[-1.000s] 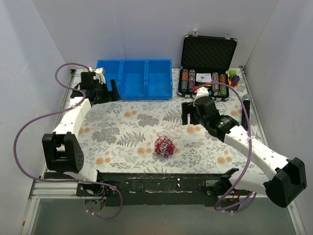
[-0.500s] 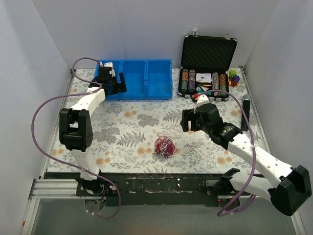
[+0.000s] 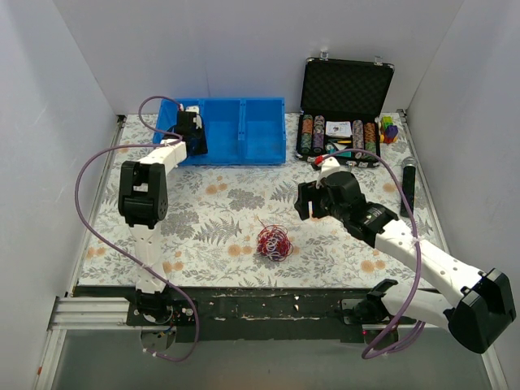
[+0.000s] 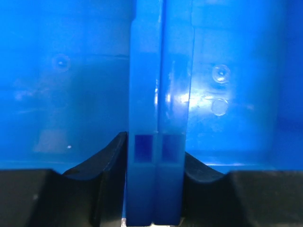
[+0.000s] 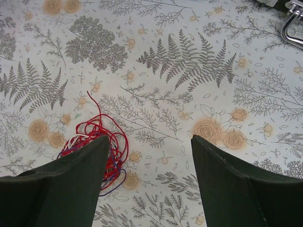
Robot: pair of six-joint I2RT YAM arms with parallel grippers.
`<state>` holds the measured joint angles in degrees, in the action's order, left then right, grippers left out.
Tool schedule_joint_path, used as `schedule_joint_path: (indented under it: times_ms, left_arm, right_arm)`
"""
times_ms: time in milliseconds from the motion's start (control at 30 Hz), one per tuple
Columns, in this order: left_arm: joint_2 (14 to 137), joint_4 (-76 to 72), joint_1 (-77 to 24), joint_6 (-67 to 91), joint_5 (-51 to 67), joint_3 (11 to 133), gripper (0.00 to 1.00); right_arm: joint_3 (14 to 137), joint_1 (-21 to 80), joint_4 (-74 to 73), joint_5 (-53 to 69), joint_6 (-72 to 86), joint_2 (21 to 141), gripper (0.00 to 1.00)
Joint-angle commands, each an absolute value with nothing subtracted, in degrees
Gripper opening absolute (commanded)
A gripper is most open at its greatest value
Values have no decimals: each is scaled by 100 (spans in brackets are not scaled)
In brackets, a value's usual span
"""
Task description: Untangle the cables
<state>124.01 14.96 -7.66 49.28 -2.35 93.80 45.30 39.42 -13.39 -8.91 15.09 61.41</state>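
So quick rundown rn: the cables sit as one small tangled ball on the floral desk. They're mostly red w/ a few white and dark strands. The ball is roughly mid-desk, a bit toward the near edge. One red end pokes out of it toward the far side. Nothing's touching it.

Right pincer is released, jaws spread wide w/ only bare desk between them. It hangs over the desk to the right of the ball and a bit farther back. From the right wrist cam the ball sits at lower left, partly hidden behind the pincer's left side, so it's beside the jaws, not between them.

Left arm is stretched way out to the blue bin at the far-left of the desk. Left pincer is at the bin's left end. The wrist cam shows it clenched on a divider inside the bin, w/ the dark fingers pressed against either side of that wall. It's well apart from the cables.

Other stuff: an open black case w/ poker chips sits just right of the bin.
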Motion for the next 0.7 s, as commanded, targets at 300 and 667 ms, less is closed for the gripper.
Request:
schedule_joint_path:
  times_ms: [300, 667]
  left_arm:
    - [10601, 905, -1028, 4974, -255, 7324, 9]
    - [8369, 1204, -1406, 5318, -255, 5380, 10]
  right_arm:
    - [4369, 4289, -537, -835, 1468, 6504, 74]
    - [4017, 4728, -431, -1169, 1696, 6381, 73]
